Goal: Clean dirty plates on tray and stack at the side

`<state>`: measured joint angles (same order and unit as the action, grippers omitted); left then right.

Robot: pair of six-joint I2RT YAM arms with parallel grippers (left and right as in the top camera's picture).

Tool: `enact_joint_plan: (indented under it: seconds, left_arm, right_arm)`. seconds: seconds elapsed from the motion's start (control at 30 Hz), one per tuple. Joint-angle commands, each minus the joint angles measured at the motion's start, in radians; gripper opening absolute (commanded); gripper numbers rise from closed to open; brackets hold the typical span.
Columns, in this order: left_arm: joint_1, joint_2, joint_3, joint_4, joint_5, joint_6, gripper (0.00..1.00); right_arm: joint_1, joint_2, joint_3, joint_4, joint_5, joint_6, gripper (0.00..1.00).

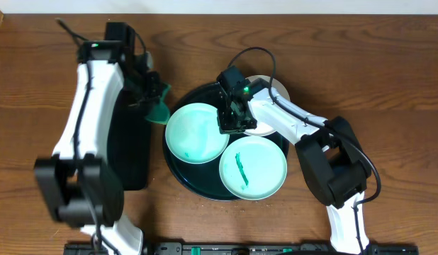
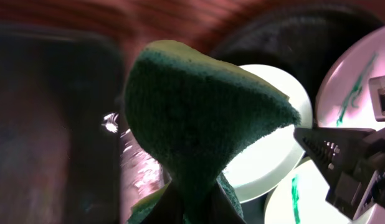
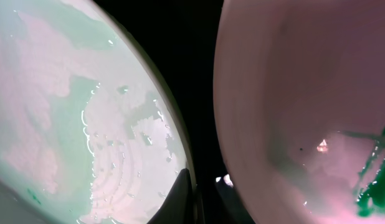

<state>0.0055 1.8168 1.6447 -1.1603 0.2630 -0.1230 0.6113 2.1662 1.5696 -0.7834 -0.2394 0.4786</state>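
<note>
**Sponge moves quickly past the tray's left rim; right fingers hold a plate's rim**

Sponge (image 2: 205, 118), green and filling the left wrist view, is pinched at its lower end by the closed jaws of the left gripper (image 1: 155, 98). It hangs just outside the left rim of the round tray (image 1: 176, 166).

Directly to its right, the closest of the dirty plates is the first mint plate (image 1: 198, 132), which lies flat inside the tray. Its surface looks wet and streaked, with only faint green left. Farther right sits the white plate (image 1: 274, 88), with a green smear near one edge. Toward the robot from both lies the second mint plate (image 1: 253, 166), its bold green streak running roughly near to far.

The right gripper (image 1: 232, 126) has its fingers closed on the first mint plate's rim. Its tips are at the edge of the black gap between the first mint plate and the white plate. Whether they touch the tray floor cannot be told.

All three plates are on the tray and none is stacked aside. The sponge arm is nearest the first mint plate, and both smeared plates lie beyond it. The next wipe therefore probably means a rightward reach across the tray. The right gripper is also nearest the first mint plate. On the sponge's other side lies a rectangular tray (image 1: 132, 149).
</note>
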Motion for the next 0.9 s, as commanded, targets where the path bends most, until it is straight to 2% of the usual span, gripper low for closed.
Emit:
enact_joint_plan:
  seconds: [0.0, 0.1, 0.23, 0.53, 0.87]
  left_arm:
    - [0.035, -0.064, 0.027, -0.02, -0.199, -0.059, 0.07]
    - [0.074, -0.076, 0.027, -0.038, -0.277, -0.063, 0.07]
    - [0.137, -0.071, 0.011, -0.035, -0.328, -0.124, 0.07]
    - [0.234, -0.071, -0.018, -0.031, -0.328, -0.142, 0.07]
    - [0.241, -0.071, -0.018, -0.028, -0.328, -0.141, 0.07]
  right_arm:
    - [-0.002, 0.01, 0.014, 0.013, -0.043, -0.052, 0.01]
    - [0.007, -0.028, 0.014, 0.037, -0.014, -0.077, 0.01]
    - [0.053, -0.105, 0.014, 0.039, 0.174, -0.119, 0.01]
    - [0.259, -0.195, 0.014, 0.03, 0.885, -0.168, 0.01]
    - [0.484, -0.198, 0.014, 0.006, 1.602, -0.173, 0.01]
